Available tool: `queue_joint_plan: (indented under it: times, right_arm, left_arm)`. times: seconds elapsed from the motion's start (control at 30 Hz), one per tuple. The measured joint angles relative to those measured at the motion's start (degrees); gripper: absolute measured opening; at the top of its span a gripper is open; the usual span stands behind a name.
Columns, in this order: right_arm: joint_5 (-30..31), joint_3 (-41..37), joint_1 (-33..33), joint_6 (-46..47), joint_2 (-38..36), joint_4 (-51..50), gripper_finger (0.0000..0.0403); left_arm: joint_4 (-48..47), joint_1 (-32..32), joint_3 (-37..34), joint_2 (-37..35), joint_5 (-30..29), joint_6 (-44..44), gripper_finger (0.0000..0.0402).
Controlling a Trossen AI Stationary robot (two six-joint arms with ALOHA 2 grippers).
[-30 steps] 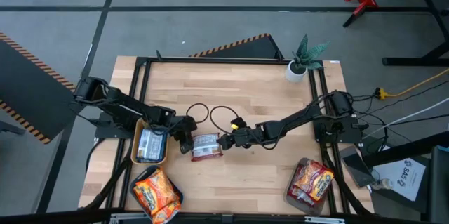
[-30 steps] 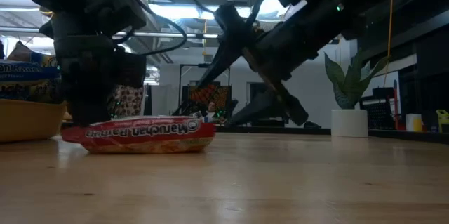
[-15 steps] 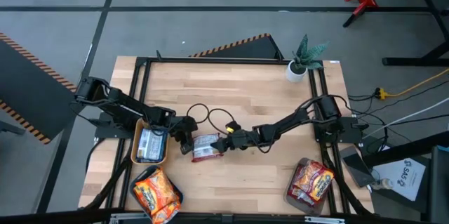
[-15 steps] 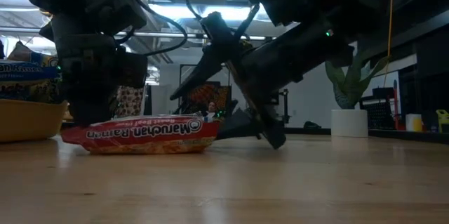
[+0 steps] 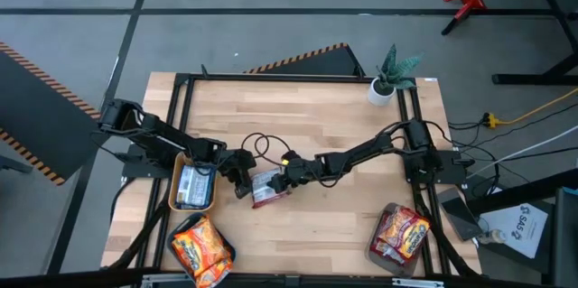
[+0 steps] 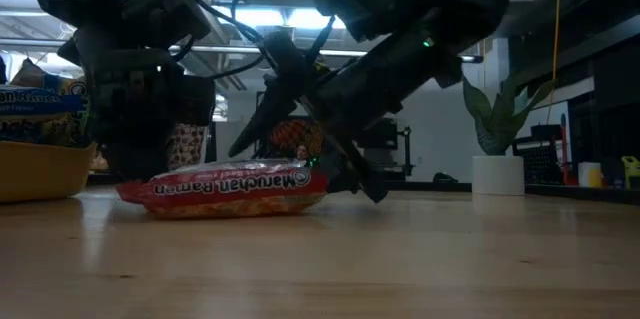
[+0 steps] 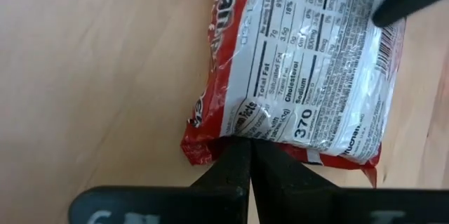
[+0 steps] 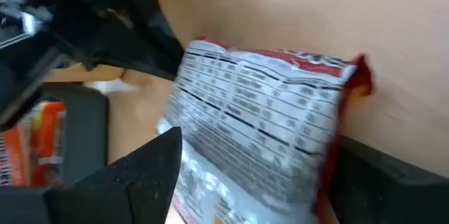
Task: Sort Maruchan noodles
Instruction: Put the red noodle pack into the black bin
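R gripper is straddling red packet, fingers wide; L gripper, fingers closed, is blocking its far edge; yellow tray beside.

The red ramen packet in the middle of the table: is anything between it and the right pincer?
Nothing visible. The right pincer stands open with its fingers on either side of the red packet. The left pincer, shut, touches the packet's opposite edge.

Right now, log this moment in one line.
left gripper: shut on red packet edge | right gripper: open, fingers straddling packet | packet on table
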Motion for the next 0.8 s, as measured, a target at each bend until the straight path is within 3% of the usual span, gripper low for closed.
queue_joint_plan:
  times: [0.2,0.47,0.63,0.8]
  right_arm:
    - [-3.99,2.89,-0.03,-1.10,0.63,-3.50,0.0247]
    - [-6.99,3.18,-0.05,-0.30,0.01,-2.06,0.0101]
    - [-9.05,2.95,-0.05,-1.02,-1.11,-2.18,0.0094]
    - [-13.67,2.83,0.00,-2.08,-6.32,-9.36,0.0094]
  left_arm:
    - [1.46,0.03,0.00,0.02,0.25,-0.10,0.0000]
    - [0.75,0.02,-0.06,-1.98,2.15,-3.19,0.0000]
    - [-1.04,0.02,-0.06,-5.52,2.43,-5.66,0.0000]
    - [-1.69,0.07,0.20,-10.10,2.15,-6.30,0.0000]
